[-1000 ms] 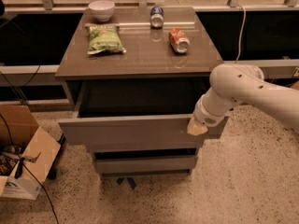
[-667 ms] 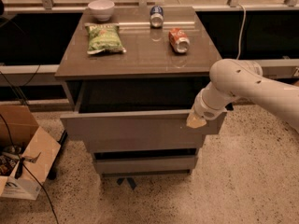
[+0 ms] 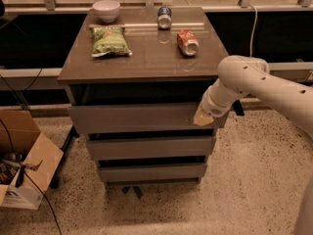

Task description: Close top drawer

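Note:
The top drawer [image 3: 137, 118] is a wide grey-brown drawer with a plain flat front, uppermost of the cabinet's three. It stands out only a little from the cabinet, with a dark gap above its front. My gripper [image 3: 203, 118] is at the end of the white arm [image 3: 254, 82] that comes in from the right. It presses against the right end of the drawer front. The two lower drawer fronts [image 3: 149, 147] sit below it.
On the cabinet top [image 3: 146, 58] lie a green chip bag [image 3: 109, 40], a white bowl [image 3: 106, 10], a blue can [image 3: 164, 17] and a red can [image 3: 187, 41]. An open cardboard box [image 3: 24, 160] stands on the floor at the left. Cables hang nearby.
The top drawer has slid back into the cabinet and now sticks out much less. My gripper has moved with its front towards the cabinet.

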`<state>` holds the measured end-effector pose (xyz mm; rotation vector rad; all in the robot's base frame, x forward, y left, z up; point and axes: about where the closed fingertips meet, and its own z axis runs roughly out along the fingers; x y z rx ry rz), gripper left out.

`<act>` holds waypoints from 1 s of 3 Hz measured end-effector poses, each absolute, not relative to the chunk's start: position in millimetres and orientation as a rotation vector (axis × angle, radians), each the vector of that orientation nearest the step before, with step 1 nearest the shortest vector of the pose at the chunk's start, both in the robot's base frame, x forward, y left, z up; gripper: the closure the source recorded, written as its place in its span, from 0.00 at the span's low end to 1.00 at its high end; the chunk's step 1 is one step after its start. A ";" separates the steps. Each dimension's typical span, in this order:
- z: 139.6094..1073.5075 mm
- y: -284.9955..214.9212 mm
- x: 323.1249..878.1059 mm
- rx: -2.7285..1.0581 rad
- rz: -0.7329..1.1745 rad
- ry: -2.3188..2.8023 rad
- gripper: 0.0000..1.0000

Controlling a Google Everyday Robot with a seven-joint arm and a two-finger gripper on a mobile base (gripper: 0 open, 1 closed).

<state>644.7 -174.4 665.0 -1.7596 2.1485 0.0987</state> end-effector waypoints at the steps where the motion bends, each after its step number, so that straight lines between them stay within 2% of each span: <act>1: 665.0 -174.4 644.7 -1.760 0.099 2.149 1.00; 2: 656.5 -171.9 650.1 -1.739 0.055 2.147 1.00; 3: 644.8 -164.7 682.8 -1.715 0.015 2.097 0.96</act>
